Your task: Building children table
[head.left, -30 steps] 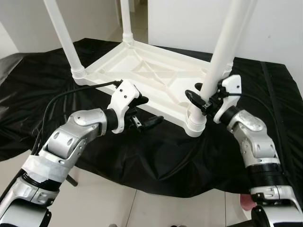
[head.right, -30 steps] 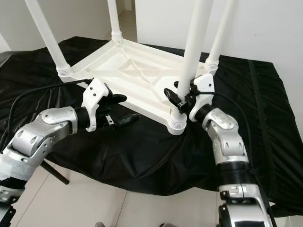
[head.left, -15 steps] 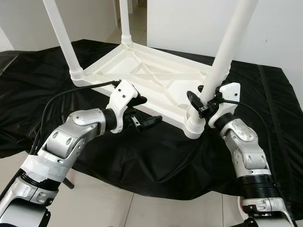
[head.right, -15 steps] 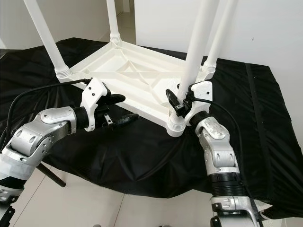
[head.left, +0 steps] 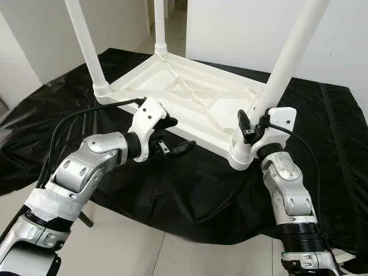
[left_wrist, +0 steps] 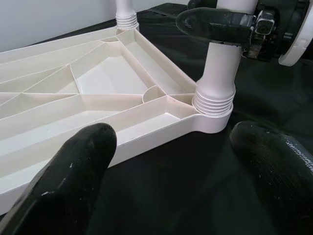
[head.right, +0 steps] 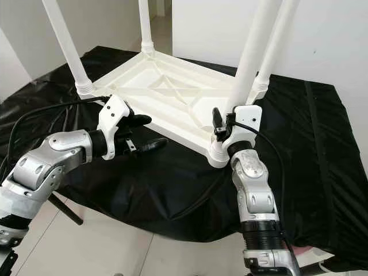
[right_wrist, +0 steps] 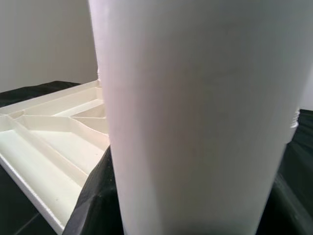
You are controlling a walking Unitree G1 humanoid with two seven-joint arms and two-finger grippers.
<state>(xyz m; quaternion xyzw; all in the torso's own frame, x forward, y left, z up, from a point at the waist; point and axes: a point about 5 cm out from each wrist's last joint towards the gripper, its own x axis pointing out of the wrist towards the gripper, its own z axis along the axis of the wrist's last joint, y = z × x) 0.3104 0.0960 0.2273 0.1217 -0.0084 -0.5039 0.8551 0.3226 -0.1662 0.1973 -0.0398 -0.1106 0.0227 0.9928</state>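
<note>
A white plastic children's table [head.left: 190, 98] lies upside down on a black cloth, its legs pointing up. My right gripper [head.left: 251, 122] is at the base of the near right leg [head.left: 287, 63], just above its ribbed socket [head.left: 241, 155]. One black finger [left_wrist: 215, 24] wraps across the front of the leg, and the leg [right_wrist: 195, 117] stands close against the right wrist camera. My left gripper [head.left: 178, 135] is open beside the table's near rim, holding nothing. Its two fingertips [left_wrist: 93, 147] point toward the socket [left_wrist: 213, 100].
The black cloth [head.left: 190, 184] covers a low surface and hangs over its front edge onto pale floor tiles [head.left: 144, 247]. Other legs rise at the left corner [head.left: 86, 46], the far corner [head.left: 160, 23] and the far right [head.right: 282, 34]. White walls stand behind.
My right forearm has swung in until it reaches roughly level toward the leg, and its fingers have drawn in against the leg. The view has shifted a little. My left gripper has stayed put.
</note>
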